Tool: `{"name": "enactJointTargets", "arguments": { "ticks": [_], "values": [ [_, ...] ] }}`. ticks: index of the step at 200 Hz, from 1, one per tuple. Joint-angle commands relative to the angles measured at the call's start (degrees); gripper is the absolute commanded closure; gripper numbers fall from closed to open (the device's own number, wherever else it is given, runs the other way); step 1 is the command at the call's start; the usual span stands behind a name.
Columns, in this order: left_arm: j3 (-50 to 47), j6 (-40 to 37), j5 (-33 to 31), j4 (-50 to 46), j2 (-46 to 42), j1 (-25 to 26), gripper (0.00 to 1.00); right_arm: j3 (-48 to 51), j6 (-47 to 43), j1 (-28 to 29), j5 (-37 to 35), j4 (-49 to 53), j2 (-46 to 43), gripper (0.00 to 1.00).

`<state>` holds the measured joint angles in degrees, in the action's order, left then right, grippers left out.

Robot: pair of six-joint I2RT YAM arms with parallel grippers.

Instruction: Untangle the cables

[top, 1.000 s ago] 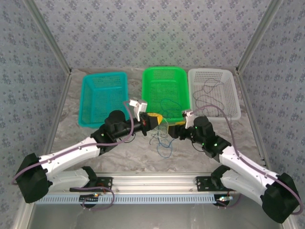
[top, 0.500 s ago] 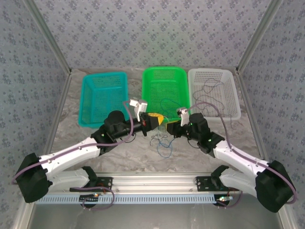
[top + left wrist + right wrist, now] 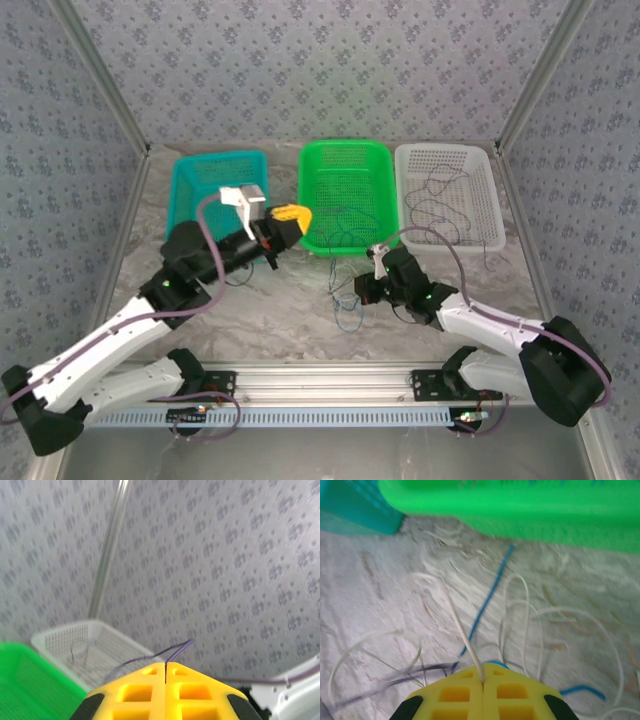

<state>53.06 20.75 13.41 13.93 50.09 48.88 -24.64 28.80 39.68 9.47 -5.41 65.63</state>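
The cables (image 3: 345, 300) lie in a small loose tangle on the marble table in front of the green basket. There are blue (image 3: 490, 597), pale (image 3: 460, 620) and dark (image 3: 395, 681) strands. My right gripper (image 3: 358, 290) sits low at the tangle's right side. Its yellow jaws (image 3: 483, 674) are shut on the pale strand, which runs out from the tips. My left gripper (image 3: 298, 215) is raised over the gap between the teal and green baskets. In the left wrist view its jaws (image 3: 165, 666) are shut on a thin dark wire (image 3: 180, 650) that sticks out past the tips.
Three baskets stand in a row at the back: teal (image 3: 200, 160), green (image 3: 345, 150) and white (image 3: 448, 152). Thin dark wires lie in the white basket, and one more in the green basket. Patterned walls and metal posts enclose the table.
My left arm has lifted and swung back to the left, away from the tangle. My right gripper has closed and moved left and down to the tangle.
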Motion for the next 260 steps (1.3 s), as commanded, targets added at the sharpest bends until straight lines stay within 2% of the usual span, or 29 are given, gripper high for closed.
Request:
{"name": "enactJointTargets", "arguments": {
  "ticks": [1,56,118,133,172,182,200,229,246,260],
  "values": [
    [4.9,-5.2,-1.0,-3.4,-1.2,-0.7,0.99,1.7,2.1,1.3,-4.5,3.6,1.6,1.00],
    [10.4,-7.6,-2.6,-4.1,-1.0,-0.7,0.98,3.1,3.7,3.0,-8.9,3.1,6.6,1.00],
    [18.6,-9.5,-3.2,-3.6,0.6,-0.8,0.98,2.6,4.1,3.3,-10.4,2.7,12.1,1.00],
    [19.7,-8.4,-2.3,-3.7,2.0,-0.8,0.98,2.6,4.7,3.6,-10.3,1.9,12.1,0.83],
    [18.4,-7.4,-3.2,-1.4,2.9,-0.8,0.98,2.0,4.6,3.7,-12.3,3.8,7.8,0.82],
    [18.2,-7.3,-3.4,-0.8,2.9,-0.8,0.98,1.5,3.9,3.7,-12.2,5.3,7.0,0.76],
    [18.5,-7.1,-3.1,-1.0,3.4,-0.8,0.98,1.4,3.0,3.8,-12.3,7.5,3.4,0.48],
    [18.6,-7.1,-2.9,-1.4,4.2,-0.7,0.98,1.8,2.1,4.0,-13.8,10.9,-8.1,0.23],
    [18.7,-7.3,-3.0,-1.4,4.6,-0.8,0.97,1.3,0.8,4.1,-14.8,14.1,-15.8,0.14],
    [18.8,-7.4,-3.0,-1.4,5.2,-0.9,0.97,0.2,-0.8,4.1,-15.9,17.3,-21.6,0.14]
  ]
}}
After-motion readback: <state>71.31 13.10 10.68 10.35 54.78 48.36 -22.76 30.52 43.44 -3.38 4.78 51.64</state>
